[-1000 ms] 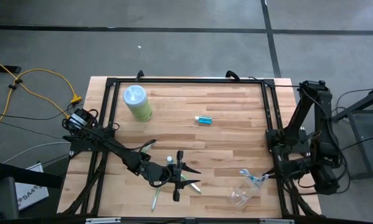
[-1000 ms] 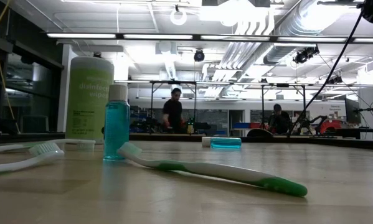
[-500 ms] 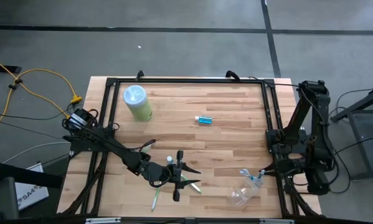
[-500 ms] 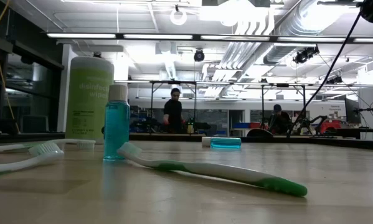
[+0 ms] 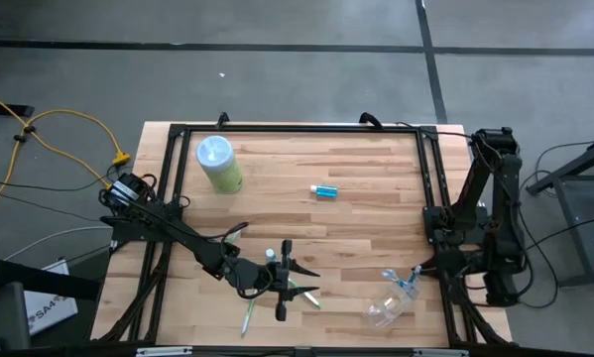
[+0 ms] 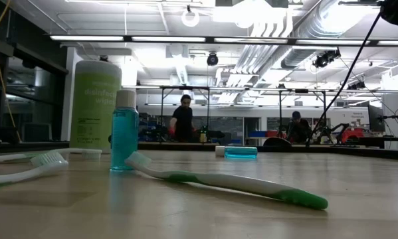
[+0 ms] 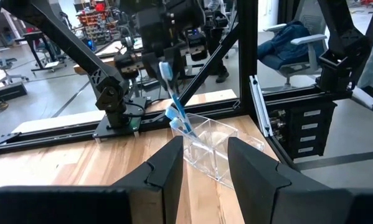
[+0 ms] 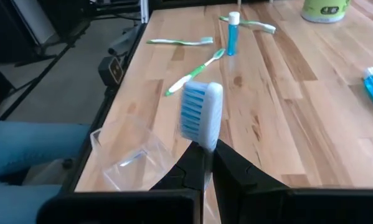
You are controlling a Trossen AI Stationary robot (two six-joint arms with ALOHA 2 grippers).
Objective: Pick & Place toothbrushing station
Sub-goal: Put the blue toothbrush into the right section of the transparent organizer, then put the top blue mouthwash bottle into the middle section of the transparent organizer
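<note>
My right gripper (image 8: 206,152) is shut on a blue toothbrush (image 8: 198,115) near the table's right near corner (image 5: 413,280), just above the clear plastic cup (image 5: 384,311), which lies on its side. In the left wrist view the brush (image 7: 175,106) slants down to the cup's mouth (image 7: 214,149). My left gripper (image 5: 283,282) is open and raised over a green toothbrush (image 5: 304,295) lying flat near the front edge. A small blue bottle (image 5: 270,256) stands upright beside it. The blue tube (image 5: 323,190) lies mid-table. My right gripper pinches the blue toothbrush's shaft (image 8: 205,145) behind the head between its two fingers. The fingers lie across the brush, slanting down toward the table's left. The bristled head sticks out past the fingertips. The brush is clear of the table; whether it touches the cup, I cannot tell.
A pale-green canister (image 5: 218,164) with a light-blue lid stands at the far left. Two more green and white toothbrushes (image 5: 247,317) (image 5: 235,234) lie near the left arm. A black frame (image 5: 430,198) runs round the table. People stand in the room beyond (image 6: 183,119).
My right arm's upper links have swung a little toward the table. Its gripper has stayed over the cup with the blue toothbrush.
</note>
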